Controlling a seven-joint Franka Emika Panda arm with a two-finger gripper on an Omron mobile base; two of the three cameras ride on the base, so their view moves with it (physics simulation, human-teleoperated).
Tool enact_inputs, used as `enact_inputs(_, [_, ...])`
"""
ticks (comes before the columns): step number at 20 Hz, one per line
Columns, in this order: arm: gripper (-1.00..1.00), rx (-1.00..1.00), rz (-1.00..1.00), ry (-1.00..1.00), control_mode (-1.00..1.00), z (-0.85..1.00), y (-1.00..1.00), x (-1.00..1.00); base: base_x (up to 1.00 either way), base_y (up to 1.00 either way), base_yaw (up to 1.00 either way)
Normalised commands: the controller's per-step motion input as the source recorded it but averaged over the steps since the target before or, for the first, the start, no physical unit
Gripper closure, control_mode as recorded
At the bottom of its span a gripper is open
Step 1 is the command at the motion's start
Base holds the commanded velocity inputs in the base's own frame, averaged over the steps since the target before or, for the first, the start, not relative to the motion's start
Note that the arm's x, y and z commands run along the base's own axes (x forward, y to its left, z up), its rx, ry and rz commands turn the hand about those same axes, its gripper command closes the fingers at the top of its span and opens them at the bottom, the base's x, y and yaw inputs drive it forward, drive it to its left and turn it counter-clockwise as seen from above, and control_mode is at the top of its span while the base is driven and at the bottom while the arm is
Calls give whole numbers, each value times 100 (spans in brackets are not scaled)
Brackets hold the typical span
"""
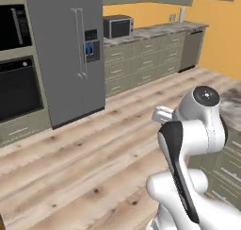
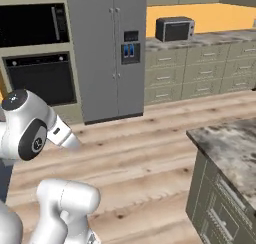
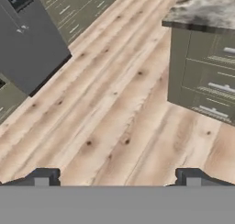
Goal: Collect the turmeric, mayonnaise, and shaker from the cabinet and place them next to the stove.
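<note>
A: Claw [image 3: 117, 177] state? 
B: Released, tips wide apart, nothing between them, hung above the wood floor [image 3: 114, 117].
A: Turmeric, mayonnaise, shaker, cabinet, stove? 
B: Cabinets and a wall oven seen; could not tell the others. Fridge [image 1: 66, 54] and island bench [image 2: 230, 148] seen.

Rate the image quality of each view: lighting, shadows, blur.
Left base view: flat, even rendered light, soft overall; the microwave lacks fine detail. Right base view: same even light, no glare on the refrigerator, only a faint shadow at its foot. Hand view: coarse and blocky, wood floor grain smeared, island cabinet edges soft.
</note>
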Motion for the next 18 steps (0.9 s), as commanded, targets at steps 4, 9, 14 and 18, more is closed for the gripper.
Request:
enact_inputs(4, [-100,0,0,0,100,0,0,0,85,2,-46])
enact_inputs(9, [-100,0,0,0,100,0,0,0,95,7,-44])
enact_inputs(14, [-100,0,0,0,100,0,0,0,100,22,-41])
enact_inputs(18, [-100,0,0,0,100,0,0,0,100,33,-41])
